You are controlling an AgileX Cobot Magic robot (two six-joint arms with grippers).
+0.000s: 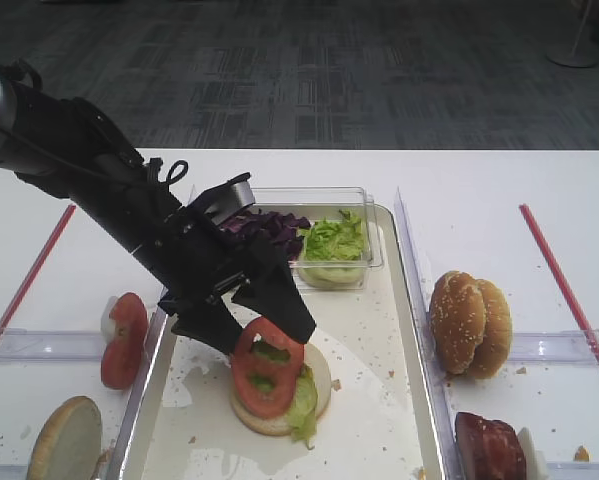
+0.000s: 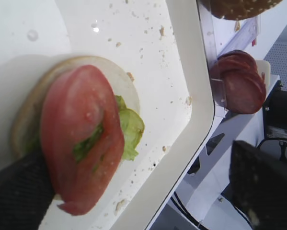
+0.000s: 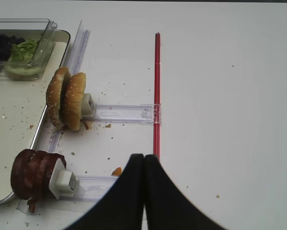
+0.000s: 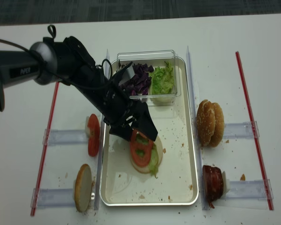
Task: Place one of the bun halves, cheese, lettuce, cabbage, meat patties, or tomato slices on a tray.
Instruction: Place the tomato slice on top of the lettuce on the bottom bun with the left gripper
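On the metal tray (image 1: 419,330) lies a bun half (image 1: 279,415) with lettuce (image 1: 302,405) on it and a tomato slice (image 1: 266,368) on top, tilted against one finger. My left gripper (image 1: 249,320) hangs over this stack, open wide. In the left wrist view the tomato slice (image 2: 81,143) touches the near finger (image 2: 18,191), while the other finger (image 2: 263,187) stands far off past the tray rim (image 2: 191,139). My right gripper (image 3: 144,160) is shut on nothing above the white table, right of the meat patties (image 3: 33,172).
A clear box at the tray's far end holds purple cabbage (image 1: 269,228) and lettuce (image 1: 331,240). Right rack: bun halves (image 1: 469,322) and meat patties (image 1: 489,445). Left rack: tomato slices (image 1: 124,340) and a bun half (image 1: 67,438). Red strips (image 1: 564,290) mark the sides.
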